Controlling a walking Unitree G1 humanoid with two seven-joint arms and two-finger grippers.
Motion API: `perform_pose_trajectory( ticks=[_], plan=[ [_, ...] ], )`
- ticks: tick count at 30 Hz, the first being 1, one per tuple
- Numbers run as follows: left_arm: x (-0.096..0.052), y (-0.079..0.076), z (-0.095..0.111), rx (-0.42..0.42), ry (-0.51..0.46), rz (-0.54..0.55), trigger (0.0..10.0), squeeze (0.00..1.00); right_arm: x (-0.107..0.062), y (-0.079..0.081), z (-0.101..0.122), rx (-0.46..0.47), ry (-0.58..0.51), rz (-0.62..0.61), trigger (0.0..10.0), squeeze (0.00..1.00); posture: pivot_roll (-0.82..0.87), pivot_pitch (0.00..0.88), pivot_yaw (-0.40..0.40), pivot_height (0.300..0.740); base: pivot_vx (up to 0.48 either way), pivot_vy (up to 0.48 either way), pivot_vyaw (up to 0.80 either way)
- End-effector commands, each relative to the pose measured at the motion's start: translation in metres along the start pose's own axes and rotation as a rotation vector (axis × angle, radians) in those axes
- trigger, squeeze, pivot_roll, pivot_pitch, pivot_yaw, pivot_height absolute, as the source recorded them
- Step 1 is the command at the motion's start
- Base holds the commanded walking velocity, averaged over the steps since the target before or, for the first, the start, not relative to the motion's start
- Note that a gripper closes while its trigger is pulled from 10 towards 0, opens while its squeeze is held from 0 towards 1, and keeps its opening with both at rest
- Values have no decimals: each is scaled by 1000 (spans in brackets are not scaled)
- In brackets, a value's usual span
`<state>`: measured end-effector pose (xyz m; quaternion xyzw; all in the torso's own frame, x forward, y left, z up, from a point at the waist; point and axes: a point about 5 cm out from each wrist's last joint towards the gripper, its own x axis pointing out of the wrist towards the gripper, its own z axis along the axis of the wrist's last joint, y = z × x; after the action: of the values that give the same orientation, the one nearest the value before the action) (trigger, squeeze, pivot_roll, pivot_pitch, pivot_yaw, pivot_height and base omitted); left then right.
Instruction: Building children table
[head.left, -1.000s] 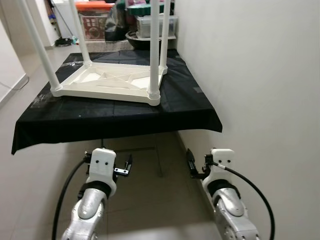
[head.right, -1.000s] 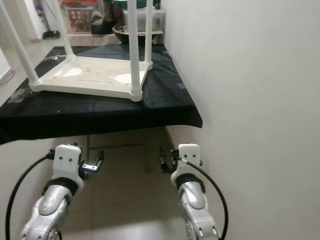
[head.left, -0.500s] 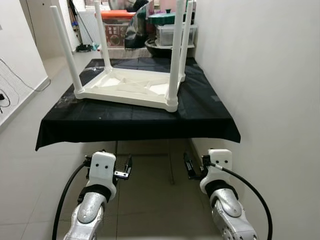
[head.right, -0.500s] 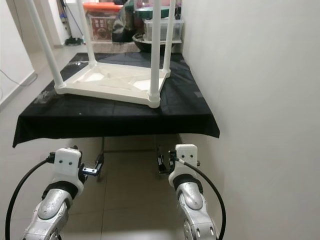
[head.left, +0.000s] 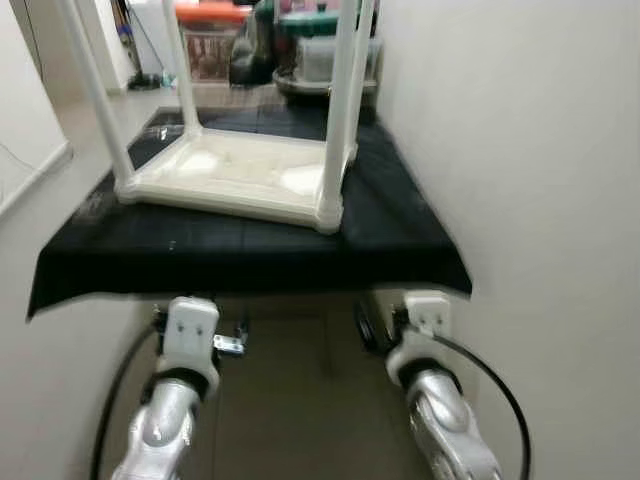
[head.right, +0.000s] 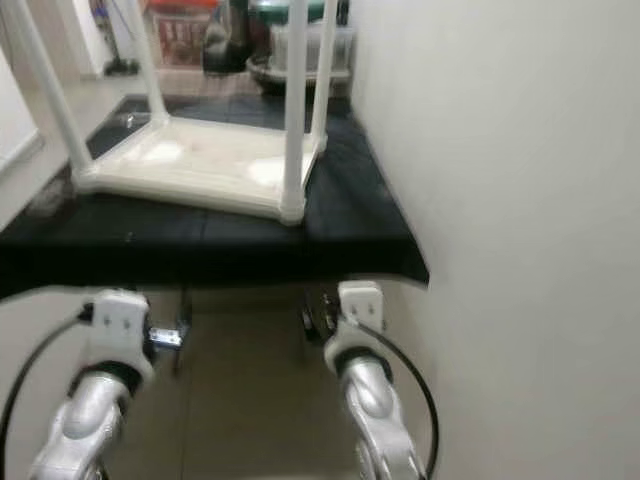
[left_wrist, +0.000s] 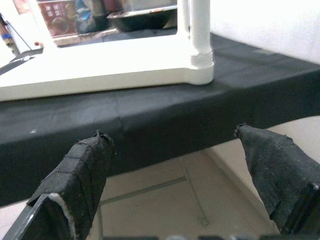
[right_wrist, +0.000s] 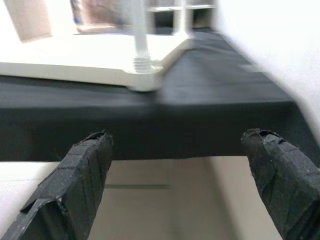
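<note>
A white wall runs along the right side of the scene, and a pale tiled floor spreads below. Against the wall stands a table draped in black cloth, its near edge hanging just above the robot's two arms. On the cloth, roughly in the middle, the white children table lies upside down, its underside up and its legs rising upright; the nearest right leg is screwed into the corner closest to the robot. Beyond the table, at the far end, sit storage containers: a clear bin with an orange lid and a dark bowl under a clear lidded box; their contents are too blurred to tell. The left hand hangs low in front of the table edge, its black fingers spread wide with nothing between them. The right hand hangs beside it, nearer the wall, fingers likewise spread apart and empty.
</note>
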<state>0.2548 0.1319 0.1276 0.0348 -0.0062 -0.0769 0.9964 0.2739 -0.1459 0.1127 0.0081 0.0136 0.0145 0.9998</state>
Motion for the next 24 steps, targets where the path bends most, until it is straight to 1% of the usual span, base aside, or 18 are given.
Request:
perform_pose_trajectory(
  ticks=[1, 24],
  plan=[
    [-2, 10, -3, 29, 11, 32, 10000, 0, 1, 13, 3, 7, -13, 37, 10000, 0, 62, 1, -27, 740, 307, 0, 0],
    [-4, 9, -4, 34, 9, 19, 10000, 0, 1, 12, 3, 20, -20, 31, 10000, 0, 63, 0, -22, 740, 310, 0, 0]
  ],
)
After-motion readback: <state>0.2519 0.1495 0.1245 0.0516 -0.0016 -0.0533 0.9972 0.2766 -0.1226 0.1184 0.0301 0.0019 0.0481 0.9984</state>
